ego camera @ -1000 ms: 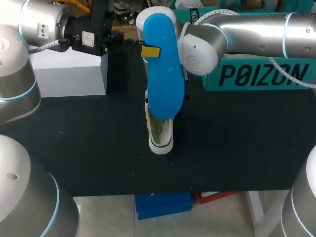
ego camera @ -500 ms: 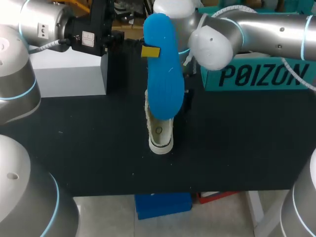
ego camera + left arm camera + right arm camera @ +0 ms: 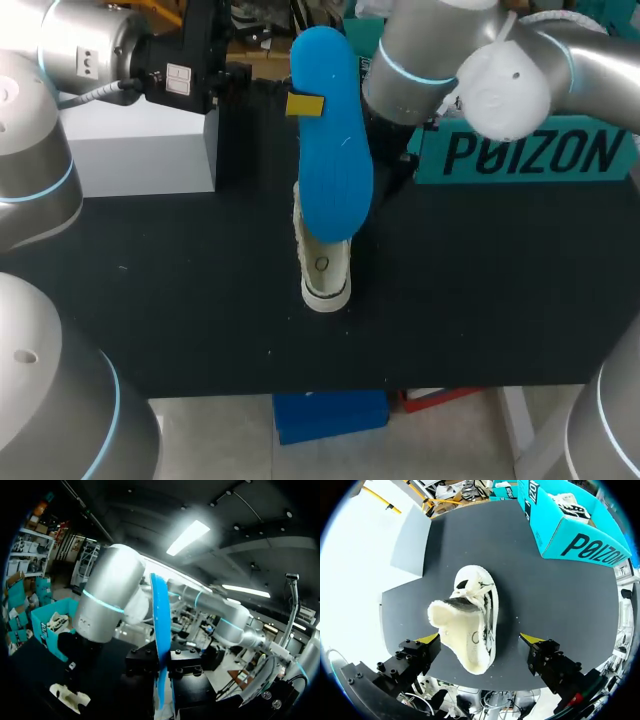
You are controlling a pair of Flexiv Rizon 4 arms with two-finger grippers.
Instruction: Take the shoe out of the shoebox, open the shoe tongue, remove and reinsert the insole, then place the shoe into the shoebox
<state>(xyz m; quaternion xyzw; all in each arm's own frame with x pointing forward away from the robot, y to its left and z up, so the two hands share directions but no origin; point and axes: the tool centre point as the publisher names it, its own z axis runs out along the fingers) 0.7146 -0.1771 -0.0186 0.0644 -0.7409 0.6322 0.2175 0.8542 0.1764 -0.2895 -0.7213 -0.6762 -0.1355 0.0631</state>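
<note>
— Spotted the white shoe point(image 3: 470, 630)?
— Yes — sitting mid-worktop point(image 3: 180, 280), opening upward. Blue insole point(image 3: 330, 150) above it, clamped in left jaws, presumably for reinserting.
— And right jaws?
— Spread apart above the shoe, probably to steady it.

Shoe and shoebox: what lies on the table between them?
Nothing. The right wrist view shows only bare black tabletop between the white shoe and the teal shoebox.

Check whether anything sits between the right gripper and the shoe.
Nothing visible. In the right wrist view the white shoe lies under the right gripper's open fingers, nothing between. The blue insole, clamped in the left gripper, is outside that view.
</note>
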